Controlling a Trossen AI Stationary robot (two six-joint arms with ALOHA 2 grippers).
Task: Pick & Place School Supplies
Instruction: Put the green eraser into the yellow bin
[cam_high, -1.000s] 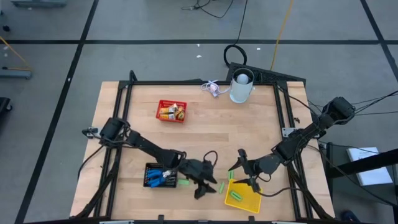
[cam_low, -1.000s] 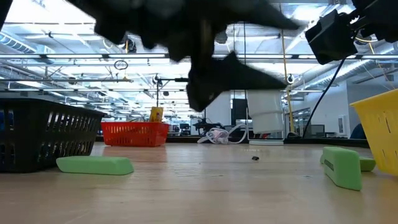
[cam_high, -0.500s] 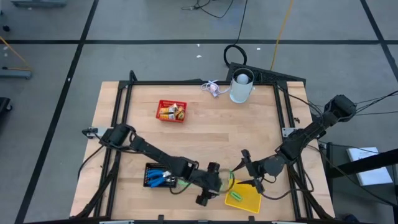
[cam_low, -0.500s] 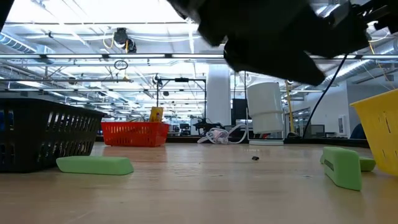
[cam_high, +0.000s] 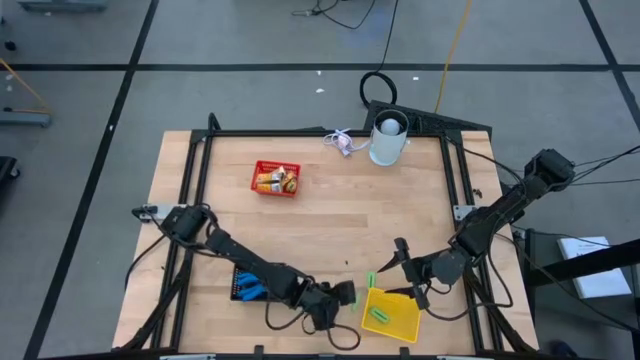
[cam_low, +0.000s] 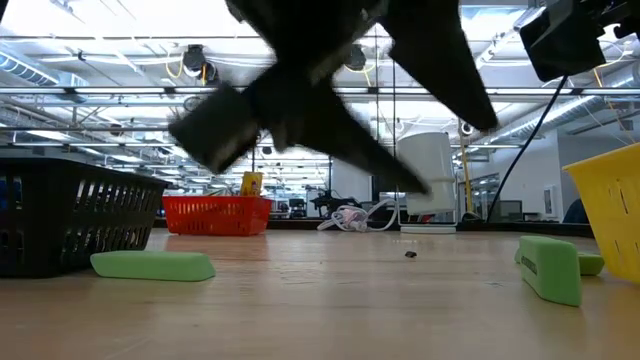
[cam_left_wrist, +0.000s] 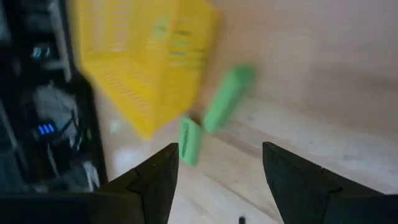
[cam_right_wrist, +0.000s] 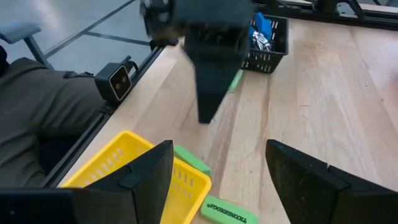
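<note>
Both grippers are open and touch nothing. My left gripper (cam_high: 343, 296) hovers near the table's near edge, between the black basket (cam_high: 246, 285) and the yellow basket (cam_high: 392, 316); in its wrist view (cam_left_wrist: 221, 186) two green bars (cam_left_wrist: 227, 99) (cam_left_wrist: 189, 140) lie flat on the wood ahead of it, beside the yellow basket (cam_left_wrist: 143, 56). My right gripper (cam_high: 405, 270) hangs just beyond the yellow basket (cam_right_wrist: 121, 165), near more green bars (cam_right_wrist: 193, 160) (cam_right_wrist: 227, 212). Another green bar (cam_high: 378, 315) lies in the yellow basket. Blue-handled scissors (cam_right_wrist: 260, 34) sit in the black basket. Yellow-orange sticks (cam_high: 275, 181) fill the red basket.
A white cup (cam_high: 388, 140) and a small tangle of cord (cam_high: 340, 143) stand near the far edge. The red basket (cam_high: 275, 180) sits somewhat left of centre. In the low view a green bar (cam_low: 150, 265) lies by the black basket (cam_low: 70, 215), another (cam_low: 548, 268) by the yellow basket (cam_low: 610, 200).
My left gripper has turned toward the yellow basket on the right. My right gripper has drawn back a little toward the right. No supplies have been picked up.
</note>
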